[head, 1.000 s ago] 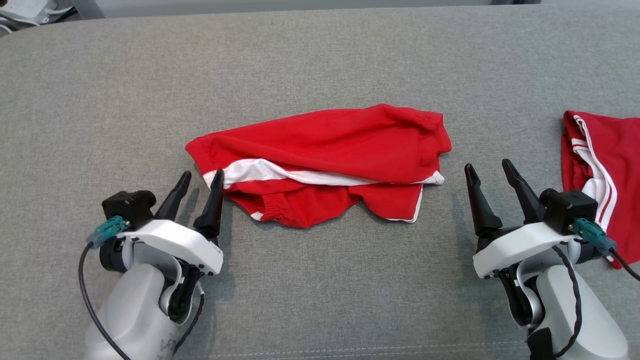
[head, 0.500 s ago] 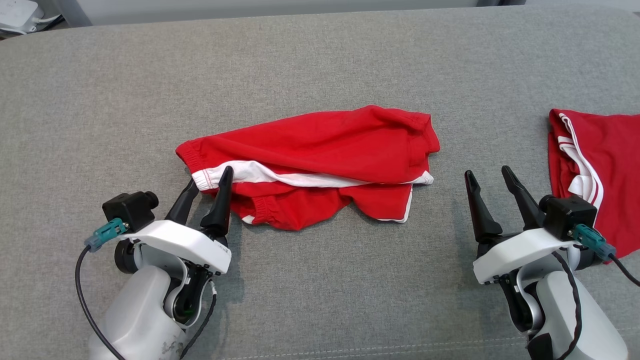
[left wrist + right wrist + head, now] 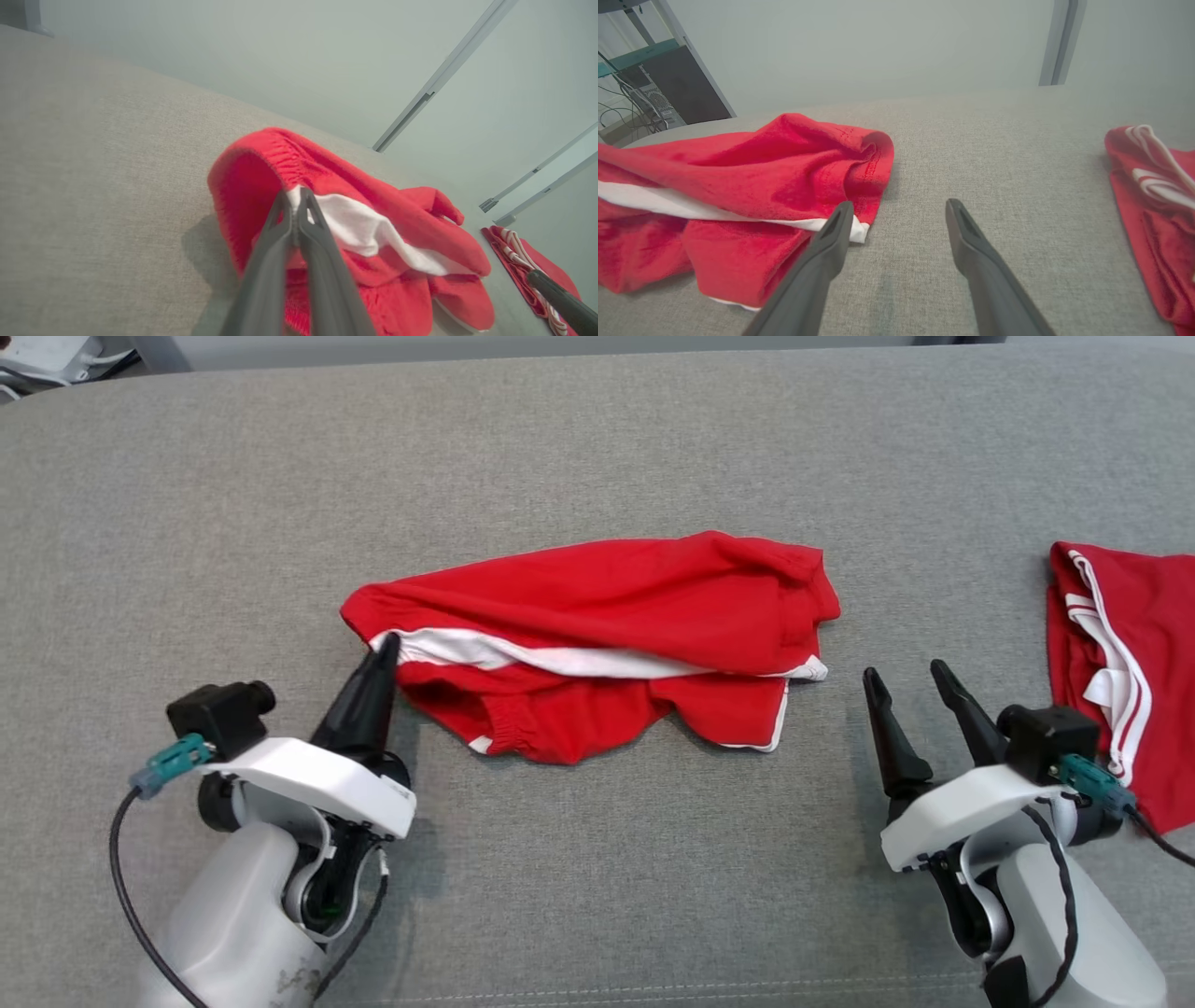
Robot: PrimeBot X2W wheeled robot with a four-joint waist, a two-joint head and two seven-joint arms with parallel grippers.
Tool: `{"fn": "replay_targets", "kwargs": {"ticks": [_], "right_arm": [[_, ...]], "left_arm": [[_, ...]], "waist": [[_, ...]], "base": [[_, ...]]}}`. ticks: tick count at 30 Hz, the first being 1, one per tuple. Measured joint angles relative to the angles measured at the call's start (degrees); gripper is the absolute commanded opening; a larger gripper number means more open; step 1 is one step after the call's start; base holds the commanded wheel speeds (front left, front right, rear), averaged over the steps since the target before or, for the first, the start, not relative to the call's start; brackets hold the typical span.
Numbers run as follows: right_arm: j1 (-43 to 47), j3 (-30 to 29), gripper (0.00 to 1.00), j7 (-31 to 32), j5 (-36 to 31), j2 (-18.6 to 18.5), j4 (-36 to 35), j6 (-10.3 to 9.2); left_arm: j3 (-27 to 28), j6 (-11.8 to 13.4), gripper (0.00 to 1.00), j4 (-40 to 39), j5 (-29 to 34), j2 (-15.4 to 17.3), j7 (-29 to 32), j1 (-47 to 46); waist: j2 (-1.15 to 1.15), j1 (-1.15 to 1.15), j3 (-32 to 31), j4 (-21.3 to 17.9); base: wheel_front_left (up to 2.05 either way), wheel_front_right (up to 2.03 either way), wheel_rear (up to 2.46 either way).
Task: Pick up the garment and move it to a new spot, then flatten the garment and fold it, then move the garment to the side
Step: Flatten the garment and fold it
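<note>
The garment is a pair of red shorts with a white stripe, lying crumpled in the middle of the grey cushioned surface. My left gripper is at its left end, fingers pressed together on the fabric where the white stripe meets the waistband. In the left wrist view the garment bulges up around my shut left gripper. My right gripper stands open just right of the garment, not touching it. The right wrist view has the garment's hem beside the left finger of my right gripper.
A second red garment with white stripes lies at the right edge, close beside my right wrist; it also shows as the second garment in the right wrist view. Bare grey fabric stretches in front of and behind the shorts. A wall rises behind the surface.
My left gripper has moved forward onto the garment's left end and shut on it. The right gripper has stayed open and nearly still.
</note>
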Motion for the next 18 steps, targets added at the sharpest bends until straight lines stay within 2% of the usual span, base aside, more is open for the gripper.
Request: {"fn": "replay_targets", "kwargs": {"ticks": [8, 12, 18], "right_arm": [[-5.15, 5.45, 1.0, 0.07, -0.1, -0.67, 5.17, 0.0], [-6.0, 7.72, 1.0, 0.37, 0.71, -0.98, 7.28, 0.0], [-6.69, 9.56, 1.0, 0.55, 2.48, -1.75, 8.22, 0.0]], "left_arm": [[3.61, -0.02, 0.0, -1.3, 5.0, -0.49, -0.16, -0.09], [4.07, -0.02, 0.0, -1.6, 5.79, -1.67, -0.16, -0.08], [4.38, -0.02, 0.0, -1.96, 6.17, -1.76, -0.18, -0.08]], "waist": [[0.0, 0.0, 1.24, 1.84], [0.0, 0.0, 1.79, 2.32], [0.0, 0.0, 2.21, 2.34]], "base": [[0.0, 0.0, 0.0], [0.0, 0.0, 0.0], [0.0, 0.0, 0.0]]}}
